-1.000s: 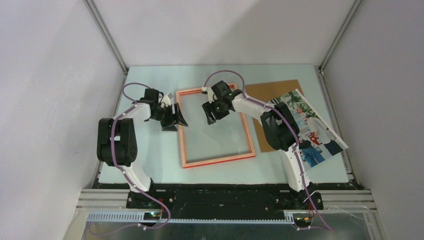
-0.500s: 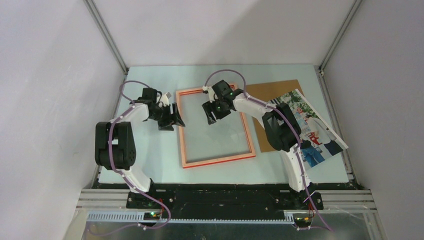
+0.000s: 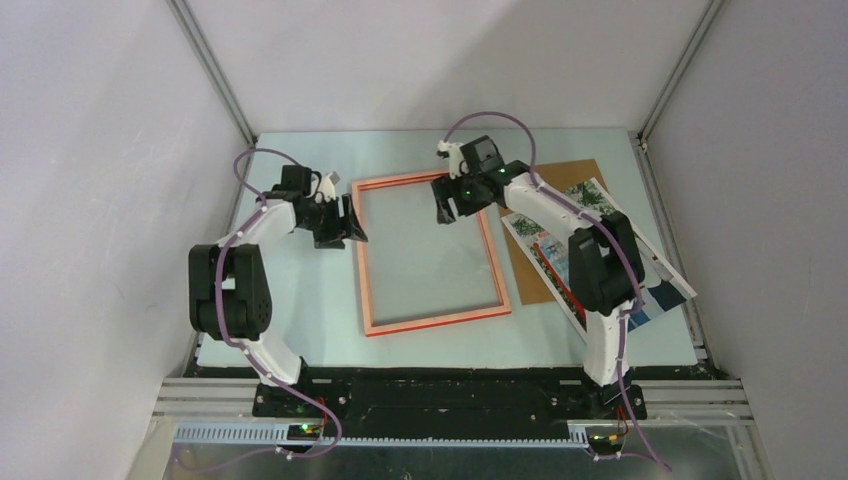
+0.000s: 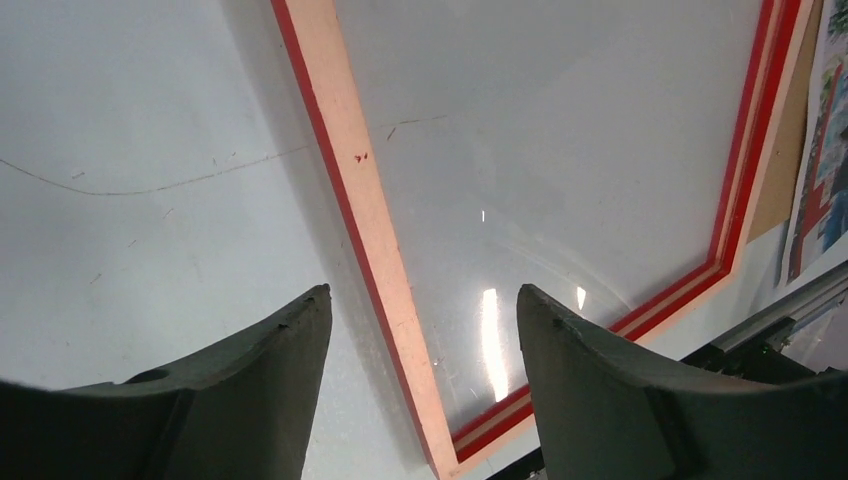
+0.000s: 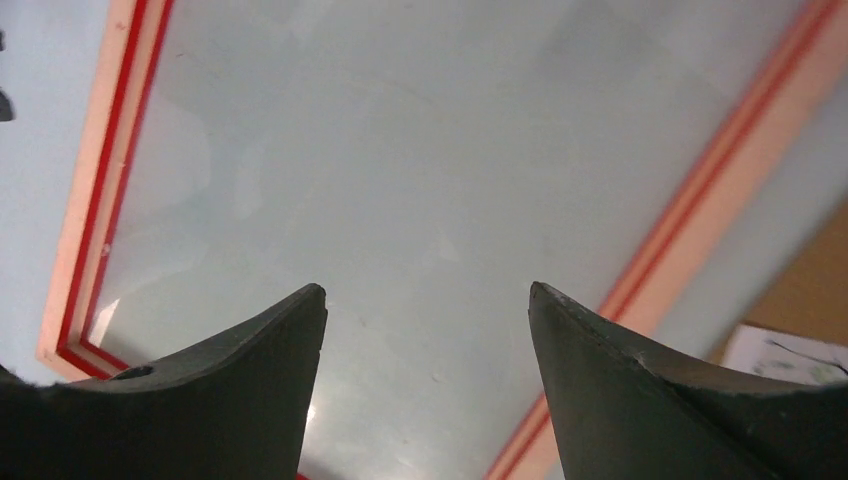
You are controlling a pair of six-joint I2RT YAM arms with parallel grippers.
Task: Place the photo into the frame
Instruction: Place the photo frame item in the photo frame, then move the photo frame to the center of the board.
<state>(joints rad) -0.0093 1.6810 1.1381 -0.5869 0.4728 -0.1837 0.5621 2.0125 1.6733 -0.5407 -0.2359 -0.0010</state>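
Note:
The frame (image 3: pixel 362 268) lies flat mid-table, pale orange-pink back up with a red inner edge, glass inside. The photo (image 3: pixel 655 272) lies picture-side up at the right, partly on the brown backing board (image 3: pixel 545 178) and partly under the right arm. My left gripper (image 3: pixel 350 222) is open and empty, its fingers straddling the frame's left bar (image 4: pixel 350 170) near the middle, just above it. My right gripper (image 3: pixel 457 204) is open and empty, hovering over the glass near the frame's far right corner; the right bar (image 5: pixel 720 200) shows beside it. A strip of the photo (image 4: pixel 825 190) shows in the left wrist view, and a corner (image 5: pixel 790 355) in the right wrist view.
The backing board also shows in the right wrist view (image 5: pixel 812 280). Grey enclosure walls with aluminium rails (image 3: pixel 215 75) close in the table on three sides. A black strip (image 3: pixel 450 375) runs along the near edge by the arm bases.
My right gripper has moved back and right, from over the frame's upper middle toward its far right corner, uncovering more of the photo. My left gripper shifted slightly farther back along the left bar.

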